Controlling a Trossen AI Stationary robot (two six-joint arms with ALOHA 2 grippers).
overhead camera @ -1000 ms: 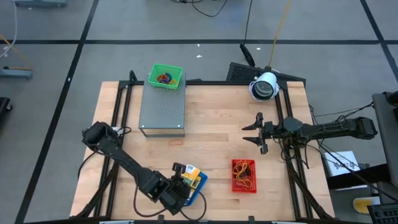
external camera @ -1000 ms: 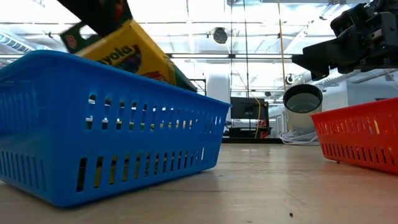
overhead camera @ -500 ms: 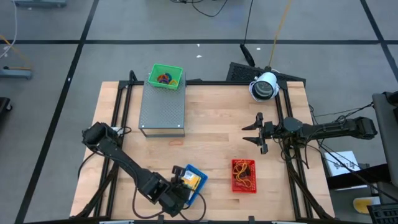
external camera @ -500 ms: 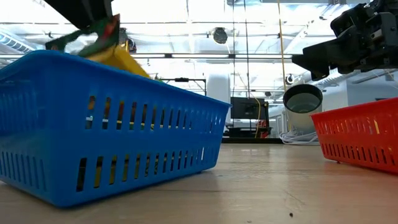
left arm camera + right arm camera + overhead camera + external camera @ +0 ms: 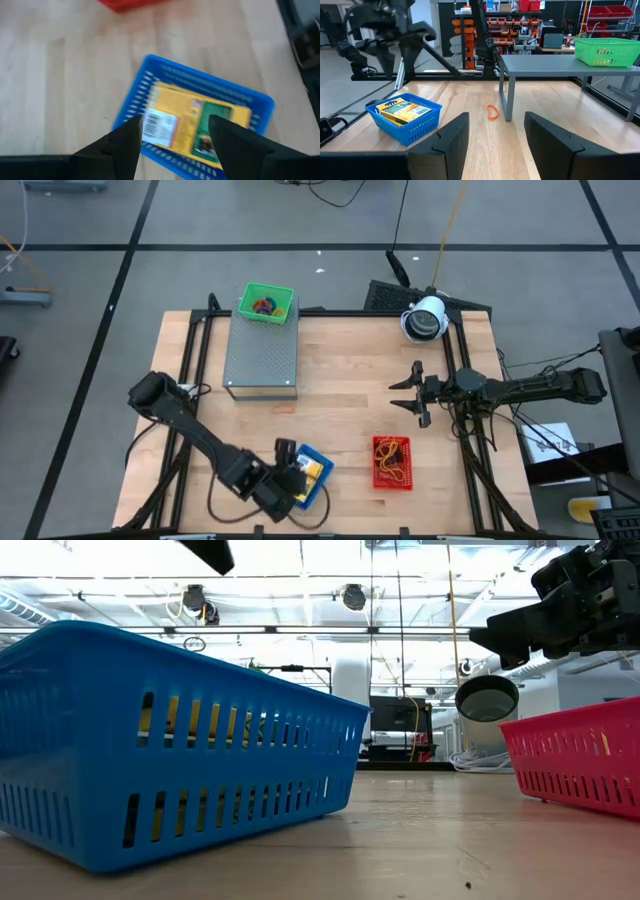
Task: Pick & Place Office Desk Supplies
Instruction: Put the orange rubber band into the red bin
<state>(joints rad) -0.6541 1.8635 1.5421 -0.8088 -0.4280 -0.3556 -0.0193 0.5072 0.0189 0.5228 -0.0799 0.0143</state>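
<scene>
A yellow box with a green patch [image 5: 195, 122] lies flat inside the blue basket [image 5: 210, 82] near the table's front edge; it also shows in the basket in the right wrist view [image 5: 400, 107]. My left gripper [image 5: 175, 145] hangs open just above it, one finger on either side and touching nothing; from above it stands over the basket's near-left part [image 5: 290, 465]. An orange rubber band [image 5: 492, 112] lies on the table beside the grey box's leg. My right gripper [image 5: 415, 392] waits open at the table's right, pointing level.
A red basket [image 5: 392, 463] with rubber bands sits right of the blue one. A grey perforated metal box [image 5: 262, 355] stands at the far left with a green basket [image 5: 266, 304] on its far end. A white container [image 5: 425, 320] stands at the far right.
My left gripper has opened and let go of the yellow box, then risen a little. The box, which stood tilted above the basket's rim, has dropped and now lies flat inside the blue basket.
</scene>
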